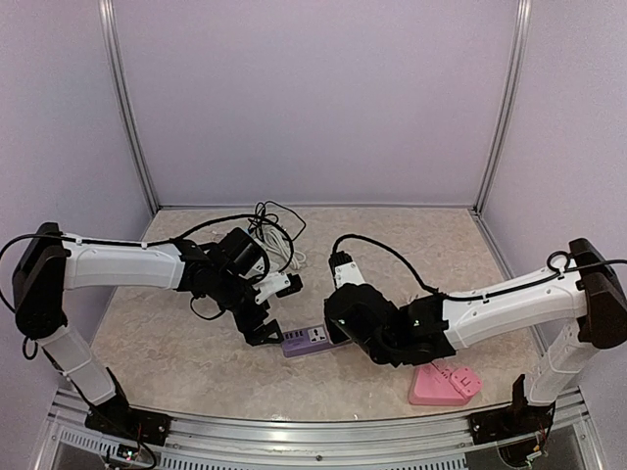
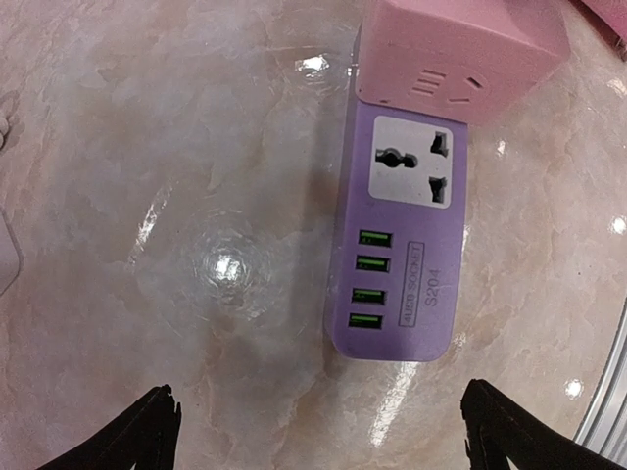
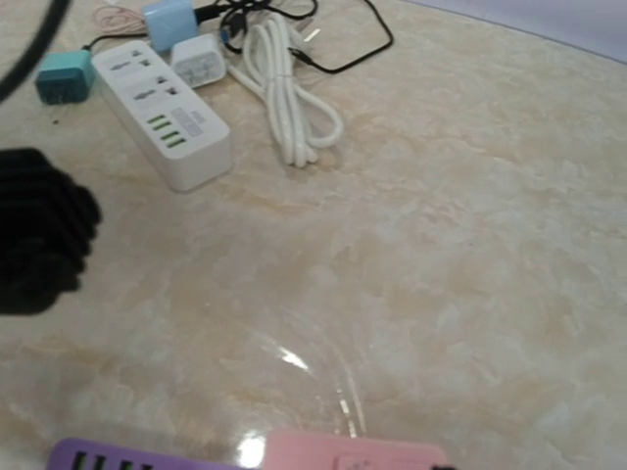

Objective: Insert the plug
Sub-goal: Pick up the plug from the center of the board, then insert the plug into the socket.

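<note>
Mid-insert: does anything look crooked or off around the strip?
Yes. The pink block at the socket end of the purple power strip sits off-centre, overhanging one long edge in the left wrist view. Whether it is fully seated cannot be told.

Purple power strip (image 2: 402, 328): flat on marble tabletop (image 2: 196, 196), face up, rounded corners. One white universal socket (image 2: 411, 164) uncovered, then row of four green USB ports (image 2: 372, 279), print "S204" beside them. Pink plug block (image 2: 460, 44): boxy, slots on its visible face, sits over strip's far end, touching edge of white socket; pins hidden, seating not discernible
</note>
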Controlling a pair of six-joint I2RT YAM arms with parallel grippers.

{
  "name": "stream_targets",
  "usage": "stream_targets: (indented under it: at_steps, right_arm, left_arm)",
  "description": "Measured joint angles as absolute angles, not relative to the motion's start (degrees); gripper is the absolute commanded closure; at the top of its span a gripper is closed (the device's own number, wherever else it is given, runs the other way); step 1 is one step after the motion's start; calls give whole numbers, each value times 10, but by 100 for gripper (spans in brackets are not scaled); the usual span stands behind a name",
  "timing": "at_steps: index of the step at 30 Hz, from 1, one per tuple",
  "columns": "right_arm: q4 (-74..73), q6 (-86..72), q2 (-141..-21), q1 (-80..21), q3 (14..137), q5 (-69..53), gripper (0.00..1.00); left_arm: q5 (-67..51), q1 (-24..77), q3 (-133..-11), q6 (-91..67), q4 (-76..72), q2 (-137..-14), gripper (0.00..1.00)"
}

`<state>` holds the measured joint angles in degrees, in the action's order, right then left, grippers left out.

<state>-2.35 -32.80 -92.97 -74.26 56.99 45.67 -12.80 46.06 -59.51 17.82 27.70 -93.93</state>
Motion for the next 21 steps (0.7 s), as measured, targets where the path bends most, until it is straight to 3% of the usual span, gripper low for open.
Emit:
stream_targets:
  at_steps: [21]
  right_arm:
    - [14, -323, -939, -730, 548, 468, 100]
  left_arm:
    - [-130, 460, -595, 180, 278, -940, 1]
